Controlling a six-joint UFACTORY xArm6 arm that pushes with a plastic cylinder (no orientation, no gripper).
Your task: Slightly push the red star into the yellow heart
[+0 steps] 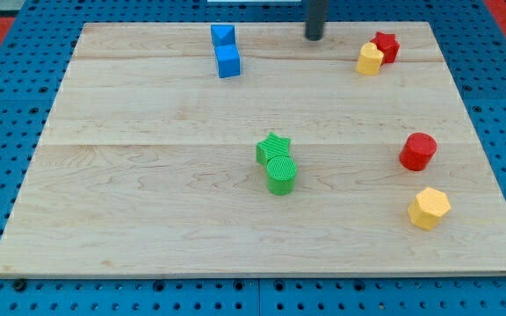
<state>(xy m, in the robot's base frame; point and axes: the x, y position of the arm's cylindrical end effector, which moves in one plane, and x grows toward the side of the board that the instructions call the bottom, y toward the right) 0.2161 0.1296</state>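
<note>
The red star (386,46) sits at the view's top right on the wooden board (148,175). The yellow heart (369,60) lies just below-left of it, and the two touch. My tip (314,37) is the lower end of the dark rod at the view's top centre. It stands to the left of the red star and the yellow heart, apart from both by a clear gap.
Two blue blocks (226,51) stand together at the top left of centre. A green star (273,147) and a green cylinder (281,174) touch in the middle. A red cylinder (418,151) and a yellow hexagon (429,208) sit at the right.
</note>
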